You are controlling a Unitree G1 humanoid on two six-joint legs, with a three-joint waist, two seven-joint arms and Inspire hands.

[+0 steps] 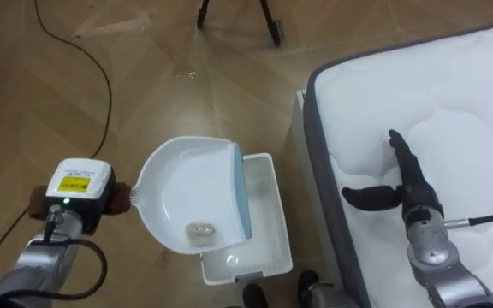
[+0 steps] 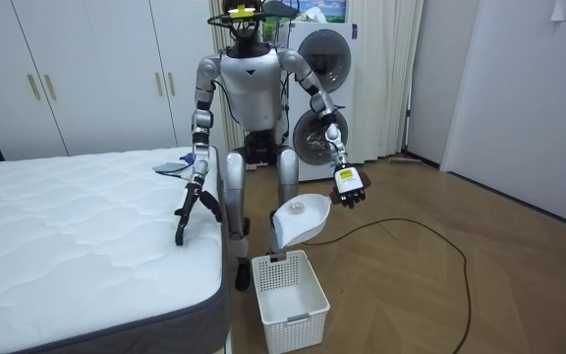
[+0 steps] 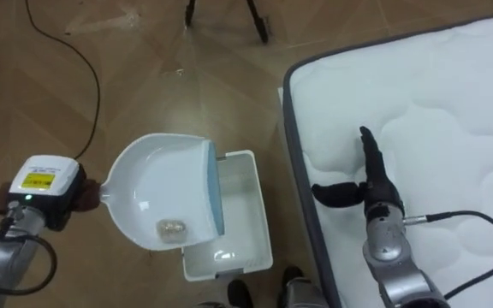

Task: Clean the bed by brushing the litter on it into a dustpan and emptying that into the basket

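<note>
You have the white mattress [image 1: 452, 103] at three o'clock, the wooden floor [image 1: 58, 128] at nine; on the floor a white basket [image 1: 268, 214] stands at six, just beside the mattress.

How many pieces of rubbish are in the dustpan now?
1: a small pale scrap lies low in the dustpan, near its blue lip, above the white basket. Nothing seems hidden.

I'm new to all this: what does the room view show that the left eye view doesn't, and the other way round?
The room view adds the whole robot, standing beside the mattress and the white basket, with wardrobes and stacked washing machines behind it. The left eye view adds a closer look at the small pale scrap lying in the dustpan. Both share the left hand holding the dustpan over the basket, and the right hand open at the mattress.
</note>
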